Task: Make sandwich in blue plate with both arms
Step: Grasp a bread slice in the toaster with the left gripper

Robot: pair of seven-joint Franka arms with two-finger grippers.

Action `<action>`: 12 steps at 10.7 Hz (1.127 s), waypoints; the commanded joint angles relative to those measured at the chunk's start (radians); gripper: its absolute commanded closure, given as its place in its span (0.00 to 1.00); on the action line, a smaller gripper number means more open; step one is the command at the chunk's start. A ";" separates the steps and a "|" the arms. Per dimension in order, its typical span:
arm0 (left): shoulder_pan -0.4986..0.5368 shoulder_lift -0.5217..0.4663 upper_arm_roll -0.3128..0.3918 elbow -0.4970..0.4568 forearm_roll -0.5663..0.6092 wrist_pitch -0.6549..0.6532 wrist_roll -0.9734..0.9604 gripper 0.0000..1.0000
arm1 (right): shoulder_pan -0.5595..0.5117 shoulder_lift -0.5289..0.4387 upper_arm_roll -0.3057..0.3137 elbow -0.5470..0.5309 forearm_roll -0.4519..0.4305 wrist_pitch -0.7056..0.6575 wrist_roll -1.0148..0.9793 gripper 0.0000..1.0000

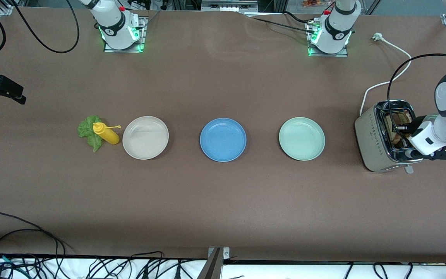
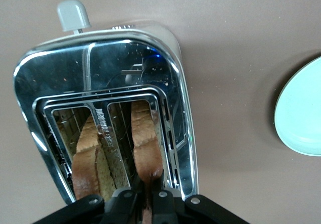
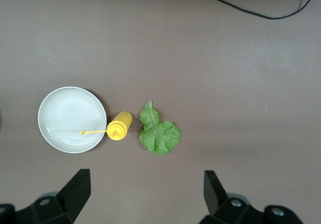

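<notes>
The blue plate (image 1: 223, 139) lies bare at the table's middle. Two brown toast slices stand in the slots of a silver toaster (image 1: 370, 143) at the left arm's end. My left gripper (image 2: 149, 184) reaches down into one slot (image 1: 403, 128) and is shut on the top edge of one toast slice (image 2: 143, 133). The other slice (image 2: 88, 158) stands free in the neighbouring slot. A green lettuce leaf (image 1: 87, 130) (image 3: 159, 133) lies flat at the right arm's end. My right gripper (image 3: 144, 191) (image 1: 19, 97) waits high over the table by the lettuce, open, with nothing between its fingers.
A yellow squeeze bottle (image 1: 107, 133) (image 3: 119, 125) stands upright by the lettuce, beside a beige-white plate (image 1: 145, 137). A pale green plate (image 1: 301, 138) (image 2: 301, 113) sits between the blue plate and the toaster. The toaster's white cord (image 1: 391, 46) runs to a plug near the table's far edge.
</notes>
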 commanded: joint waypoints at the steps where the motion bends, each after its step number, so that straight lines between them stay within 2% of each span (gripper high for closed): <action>1: -0.012 -0.038 0.000 0.029 0.024 -0.020 0.018 1.00 | -0.001 0.004 0.001 0.014 0.012 -0.008 -0.003 0.00; 8: -0.038 -0.140 -0.004 0.067 0.023 -0.020 0.073 1.00 | -0.001 0.004 0.001 0.014 0.012 -0.010 -0.004 0.00; 12: -0.076 -0.161 -0.014 0.082 0.008 -0.021 0.098 1.00 | -0.001 0.002 0.001 0.014 0.012 -0.010 -0.003 0.00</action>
